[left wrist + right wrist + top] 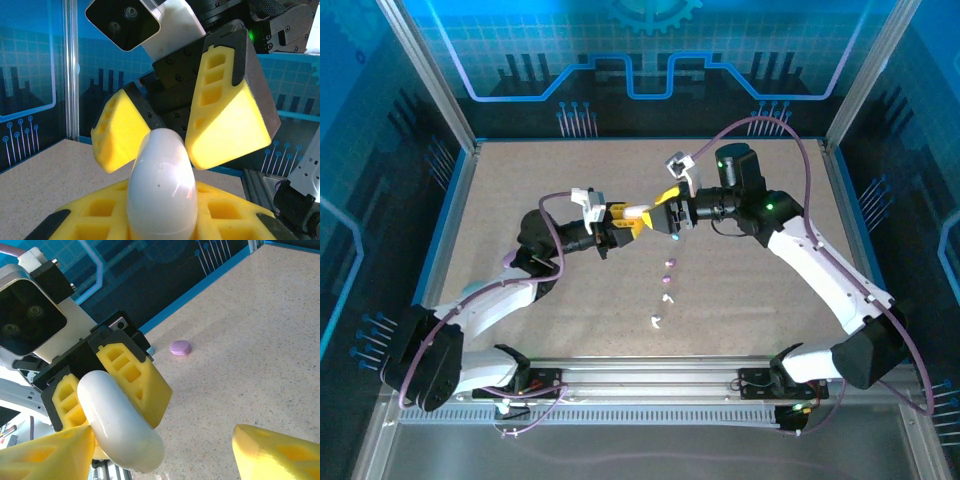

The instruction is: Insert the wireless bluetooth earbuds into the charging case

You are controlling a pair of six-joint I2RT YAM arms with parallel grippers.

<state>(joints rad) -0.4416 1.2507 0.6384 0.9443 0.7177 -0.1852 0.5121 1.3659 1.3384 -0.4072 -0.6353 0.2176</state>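
White case (160,185) is pinched by L gripper (623,214), with its rounded end pointed at R gripper (667,217). R gripper's jaws are held spread, one either side of the case tip (contact can't be told). Earbuds (669,264) are left on table (520,200), strung out from case twd near edge: teal bud (675,237) closest to case, then 2 purple, with 2 white furthest.

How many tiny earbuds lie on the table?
5, in a line toward the arm bases: teal earbud by the right gripper, purple earbud, second purple earbud, white earbud, second white earbud. Others may be hidden.
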